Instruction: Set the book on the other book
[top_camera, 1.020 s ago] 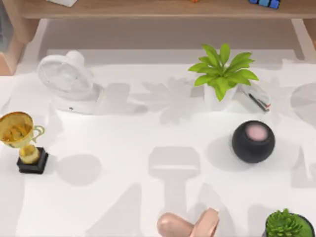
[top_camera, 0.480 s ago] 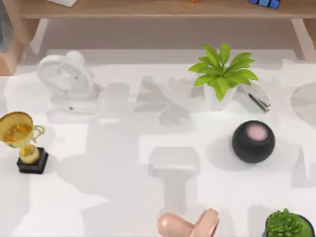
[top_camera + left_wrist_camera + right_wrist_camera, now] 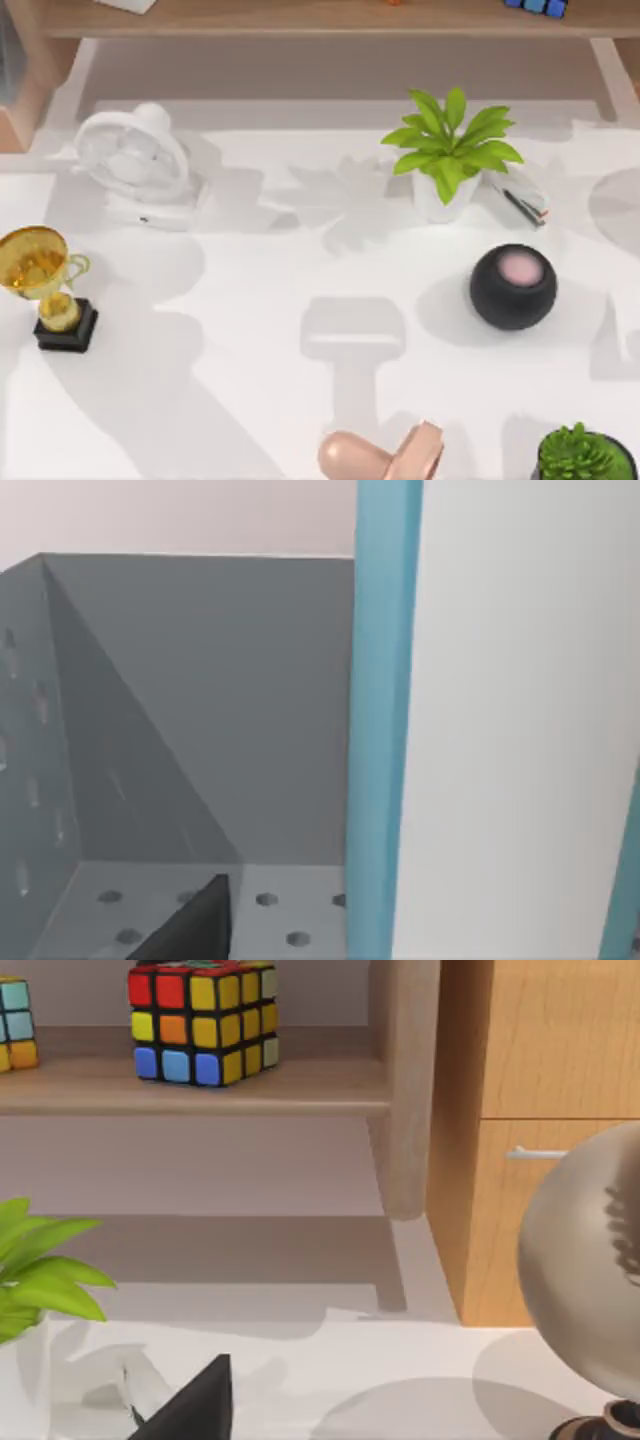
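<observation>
Blue along its spine and pale on its broad face, the book [image 3: 385, 720] stood on end close in front of the left wrist camera. It was lodged in a grey perforated holder [image 3: 200, 700] whose back wall rose behind it and whose floor ran under it. The spine's long axis ran straight up from that floor, so the book was upright rather than lying flat. The dark tip of the left gripper [image 3: 195, 928] sat low over the holder's floor, just beside the spine and apart from it, with the book off to one side of it rather than square ahead. Whether that gripper was released or clenched I could not tell. A second blue edge [image 3: 625, 880] showed past the pale face, perhaps the other book, though that was too little to be sure. The right gripper [image 3: 195, 1405] looked toward a wooden shelf [image 3: 200, 1085] carrying a colour cube [image 3: 200, 1020], with a globe [image 3: 585, 1270] near it, and its state could not be told either. By my reading the left arm was much the nearer to the book, and the next move turned on squaring up to that vertical spine. In the top view the white table [image 3: 260, 290] held a fan [image 3: 135, 160] at the upper left and a trophy [image 3: 45, 285] at the left edge.
</observation>
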`<action>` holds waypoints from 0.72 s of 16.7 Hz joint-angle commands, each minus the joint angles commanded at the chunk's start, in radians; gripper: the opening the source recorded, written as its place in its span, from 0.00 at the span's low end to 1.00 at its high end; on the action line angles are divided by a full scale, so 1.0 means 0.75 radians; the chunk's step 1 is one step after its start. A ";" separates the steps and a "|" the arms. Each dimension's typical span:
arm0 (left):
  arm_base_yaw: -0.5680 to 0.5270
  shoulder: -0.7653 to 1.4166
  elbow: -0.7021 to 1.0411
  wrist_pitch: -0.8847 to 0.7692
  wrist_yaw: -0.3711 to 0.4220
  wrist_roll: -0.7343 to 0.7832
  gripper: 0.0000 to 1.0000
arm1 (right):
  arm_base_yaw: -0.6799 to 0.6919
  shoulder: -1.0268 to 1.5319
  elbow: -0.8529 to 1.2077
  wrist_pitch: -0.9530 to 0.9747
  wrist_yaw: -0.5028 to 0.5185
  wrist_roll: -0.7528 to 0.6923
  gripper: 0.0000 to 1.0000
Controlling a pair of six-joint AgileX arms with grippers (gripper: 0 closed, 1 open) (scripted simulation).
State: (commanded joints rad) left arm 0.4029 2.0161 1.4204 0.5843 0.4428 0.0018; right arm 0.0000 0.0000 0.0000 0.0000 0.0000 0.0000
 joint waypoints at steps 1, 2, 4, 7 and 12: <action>0.002 0.010 0.008 0.003 0.002 0.000 1.00 | 0.000 0.000 0.000 0.000 0.000 0.000 1.00; 0.002 0.010 0.008 0.003 0.002 0.000 1.00 | 0.000 0.000 0.000 0.000 0.000 0.000 1.00; 0.002 0.010 0.008 0.003 0.002 0.000 1.00 | 0.000 0.000 0.000 0.000 0.000 0.000 1.00; -0.006 0.019 0.022 -0.004 -0.004 0.000 1.00 | 0.000 0.000 0.000 0.000 0.000 0.000 1.00; -0.029 0.120 0.174 -0.053 -0.027 -0.001 1.00 | 0.000 0.000 0.000 0.000 0.000 0.000 1.00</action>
State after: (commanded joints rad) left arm 0.3815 2.1059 1.5512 0.5445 0.4226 0.0007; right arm 0.0000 0.0000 0.0000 0.0000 0.0000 0.0000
